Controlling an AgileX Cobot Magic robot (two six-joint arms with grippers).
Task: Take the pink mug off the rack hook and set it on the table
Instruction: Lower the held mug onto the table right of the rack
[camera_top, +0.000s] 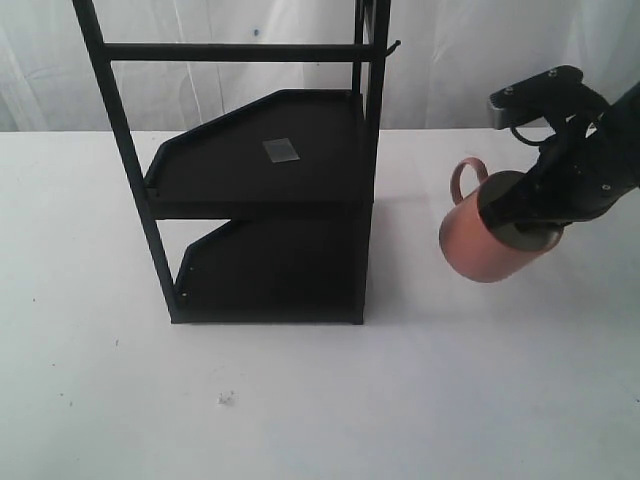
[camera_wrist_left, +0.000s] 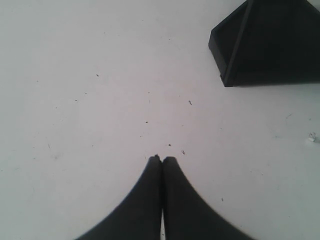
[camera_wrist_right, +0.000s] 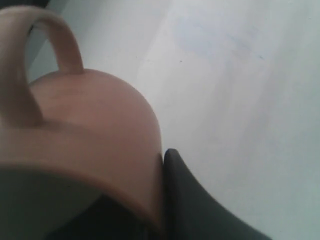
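Note:
The pink mug (camera_top: 478, 245) hangs tilted in the air to the right of the rack (camera_top: 270, 170), its handle (camera_top: 465, 178) pointing up and toward the rack. My right gripper (camera_top: 520, 222) is shut on the mug's rim, one finger inside the mouth and one outside. In the right wrist view the mug (camera_wrist_right: 95, 130) fills about the left half of the frame, with the outer finger (camera_wrist_right: 185, 200) pressed against its wall. The rack hook (camera_top: 392, 46) sticks out bare near the top bar. My left gripper (camera_wrist_left: 162, 160) is shut on nothing above the white table (camera_wrist_left: 100, 100); it is out of the exterior view.
The rack's lower tray corner (camera_wrist_left: 265, 45) shows in the left wrist view. A small crumb (camera_top: 225, 398) lies on the table in front of the rack. A white curtain (camera_top: 200, 100) hangs behind the table.

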